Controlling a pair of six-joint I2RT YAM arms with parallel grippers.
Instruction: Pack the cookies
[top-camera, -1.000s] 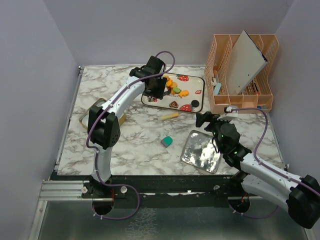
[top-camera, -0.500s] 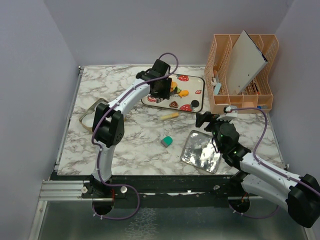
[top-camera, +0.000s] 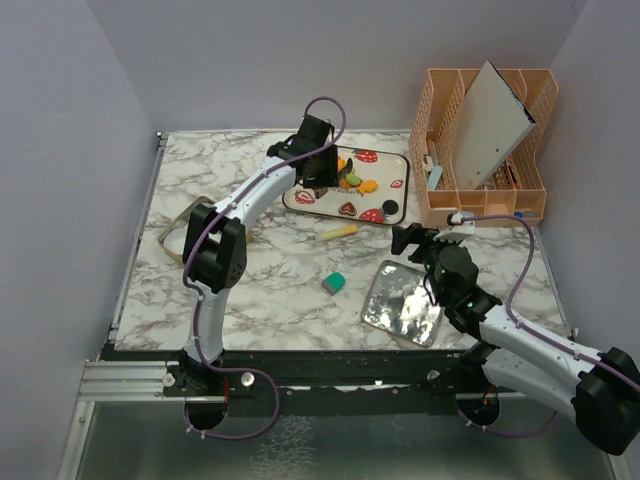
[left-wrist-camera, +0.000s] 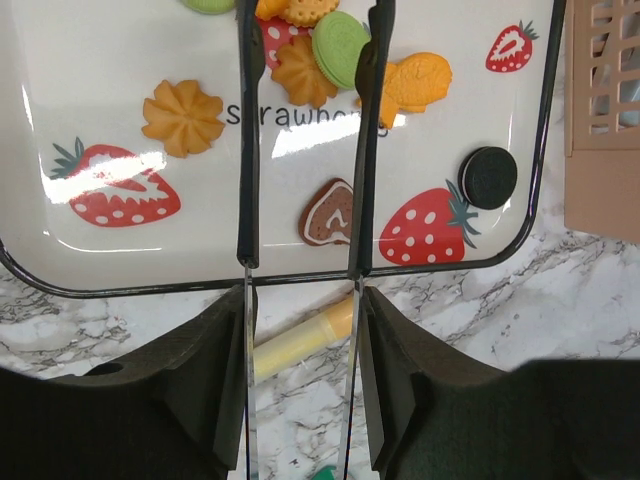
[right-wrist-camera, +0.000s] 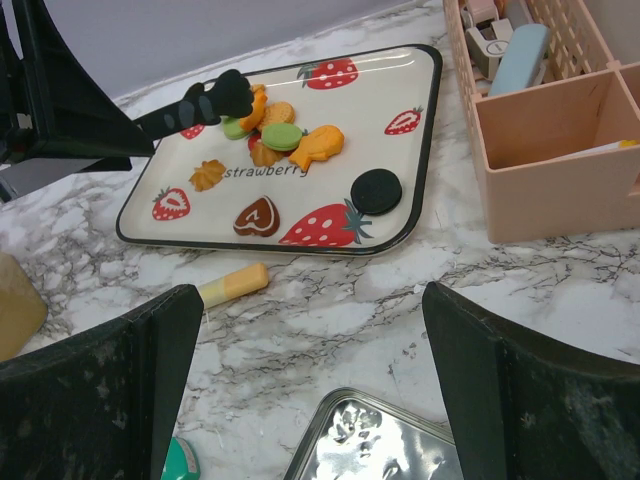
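Where my left claw (left-wrist-camera: 305, 20) hangs: low over the white rectangular tray with a black rim and strawberry prints (left-wrist-camera: 100, 60), at the far middle of the marble bench (top-camera: 260, 290). Its two thin black fingers (left-wrist-camera: 248, 150) stand parted, gripping nothing, astride the heap.
Cookies (right-wrist-camera: 283, 135): all lie on that tray; none looks packed yet.
Orange flower-shaped cookie (left-wrist-camera: 182, 117): alone, flat, left of my fingers. I judge it the easiest pick, pinched across its scalloped edge.
Brown flower-shaped cookie (left-wrist-camera: 300, 72): between my fingers, touching the green round cookie (left-wrist-camera: 338, 47), which lies partly over it.
Orange fish-like cookie (left-wrist-camera: 415, 82): just right of my fingers, beside the heap.
Brown heart-shaped cookie (left-wrist-camera: 328, 212): apart, near the tray's near rim.
Black round sandwich cookie (left-wrist-camera: 488, 178): alone at the right, beside a strawberry print.
Handling, my judgement: small, light, stiff pieces, thin and likely slick on the glossy tray. They should bear a firm pinch but may skate or flip. I would take one at a time, across its width, fingertips down at the tray. The heaped ones may drag their neighbours.
Silver square tin (top-camera: 403, 303): on the near right of the bench, well apart from the tray. It is probably the destination, though I cannot be sure.
Right claw (right-wrist-camera: 315, 380): spread wide and empty, above the bench between tray and tin.
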